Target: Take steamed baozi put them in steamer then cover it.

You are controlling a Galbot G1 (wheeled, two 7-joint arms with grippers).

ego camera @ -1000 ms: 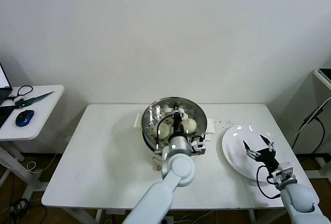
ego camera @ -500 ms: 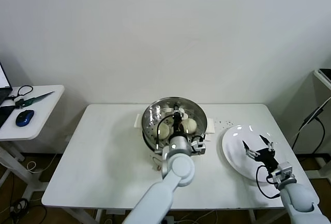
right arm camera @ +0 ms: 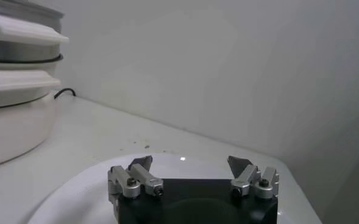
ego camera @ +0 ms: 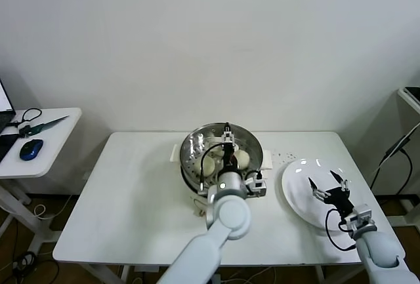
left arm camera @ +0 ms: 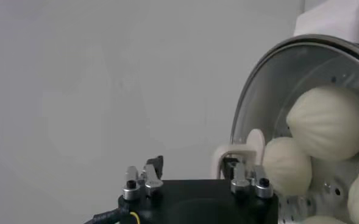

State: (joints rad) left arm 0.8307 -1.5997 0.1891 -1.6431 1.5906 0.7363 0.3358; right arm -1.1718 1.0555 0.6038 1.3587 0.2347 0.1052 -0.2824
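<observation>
The steamer (ego camera: 197, 145) stands at the back middle of the white table on its white pot base. Cream-white baozi (ego camera: 240, 159) lie inside it; four show in the left wrist view (left arm camera: 328, 122). My left gripper (ego camera: 227, 141) hovers over the steamer's middle, open and empty, with the steel rim (left arm camera: 252, 103) beside it in the left wrist view (left arm camera: 191, 163). My right gripper (ego camera: 328, 183) is open and empty just above a flat white plate (ego camera: 296, 189), as the right wrist view (right arm camera: 189, 162) also shows. The clear cover is on the steamer.
The bare white plate (right arm camera: 75, 195) lies at the table's right, about midway between front and back. A small side table (ego camera: 46, 146) at the far left holds a blue mouse (ego camera: 31, 148). The pot base (right arm camera: 14, 122) shows beside the plate. A wall stands close behind.
My left gripper has lifted a little and shifted toward the back of the steamer. The right arm and the baozi have not moved.
</observation>
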